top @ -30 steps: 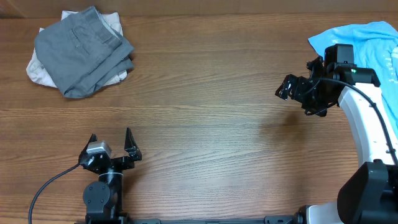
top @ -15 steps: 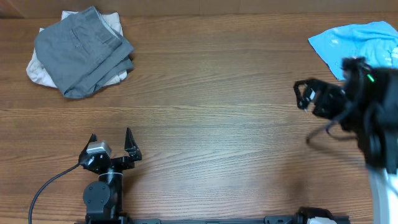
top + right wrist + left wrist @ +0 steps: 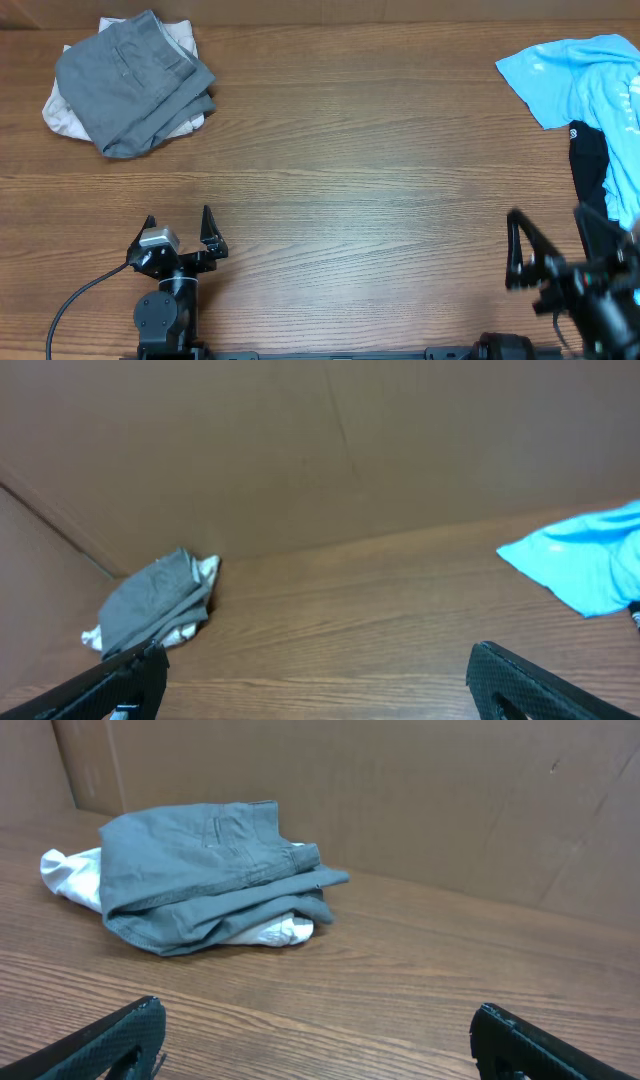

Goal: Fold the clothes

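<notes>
I am hovering the left gripper (image 3: 178, 216) and right gripper (image 3: 548, 228) along the bottom edge, jaws spread and empty, grey shorts (image 3: 130, 85) lying folded upper left, light-blue T-shirt (image 3: 580, 75) lying upper right as the right gripper draws away.

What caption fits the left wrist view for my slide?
Left gripper, fingers open, faces folded grey shorts lying atop a pale garment on the wooden table.

Wood-grain table (image 3: 340, 200) stretches wide, left to right, its brown boards running the same way. Along the far edge a plain cardboard wall (image 3: 450, 800) stands upright, with a vertical seam showing toward its left end.
</notes>
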`<state>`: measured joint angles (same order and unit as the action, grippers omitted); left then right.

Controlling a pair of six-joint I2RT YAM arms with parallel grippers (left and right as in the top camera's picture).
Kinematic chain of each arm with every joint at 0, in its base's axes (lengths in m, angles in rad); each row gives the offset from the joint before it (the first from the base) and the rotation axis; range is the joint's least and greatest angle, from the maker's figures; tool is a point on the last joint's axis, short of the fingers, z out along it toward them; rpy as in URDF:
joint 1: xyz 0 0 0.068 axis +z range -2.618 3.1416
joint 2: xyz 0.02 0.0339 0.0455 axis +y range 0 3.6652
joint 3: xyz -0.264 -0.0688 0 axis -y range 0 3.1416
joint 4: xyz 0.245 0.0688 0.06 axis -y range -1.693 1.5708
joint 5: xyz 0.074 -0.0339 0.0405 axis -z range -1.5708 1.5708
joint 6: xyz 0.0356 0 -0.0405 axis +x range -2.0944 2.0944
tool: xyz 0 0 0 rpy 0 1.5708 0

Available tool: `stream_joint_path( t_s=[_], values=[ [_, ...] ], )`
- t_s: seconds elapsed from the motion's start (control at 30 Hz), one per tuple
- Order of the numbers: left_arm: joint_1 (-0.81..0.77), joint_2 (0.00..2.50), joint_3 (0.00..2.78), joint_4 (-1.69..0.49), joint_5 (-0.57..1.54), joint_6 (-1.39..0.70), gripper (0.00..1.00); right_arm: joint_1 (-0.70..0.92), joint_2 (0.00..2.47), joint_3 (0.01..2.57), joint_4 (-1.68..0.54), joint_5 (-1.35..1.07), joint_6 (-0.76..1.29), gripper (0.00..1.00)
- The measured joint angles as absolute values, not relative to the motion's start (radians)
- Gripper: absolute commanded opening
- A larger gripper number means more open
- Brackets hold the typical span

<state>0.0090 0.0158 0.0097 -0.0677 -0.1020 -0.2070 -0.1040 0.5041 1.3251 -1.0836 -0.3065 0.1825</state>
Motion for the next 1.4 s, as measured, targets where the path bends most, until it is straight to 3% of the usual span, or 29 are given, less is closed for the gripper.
stream_joint_path(
  t_s=[0.3, 0.53, 0.97, 1.4],
  values=[
    [0.009, 0.016, 0.01, -0.068, -0.102, -0.207, 1.0, -0.104, 0.439, 1.325, -1.196, -0.298, 0.182, 1.0],
    [0.009, 0.016, 0.01, -0.068, -0.102, -0.207, 1.0, -0.104, 0.364, 1.207, -1.163, -0.294, 0.164, 1.0],
    [0.009, 0.016, 0.009, -0.068, -0.102, -0.207, 1.0, -0.042, 0.033, 0.61, -0.677, -0.352, 0.16, 1.0],
    [0.009, 0.016, 0.009, -0.068, -0.102, -0.207, 1.0, -0.022, 0.015, 0.26, -0.21, -0.325, 0.178, 1.0]
  ],
)
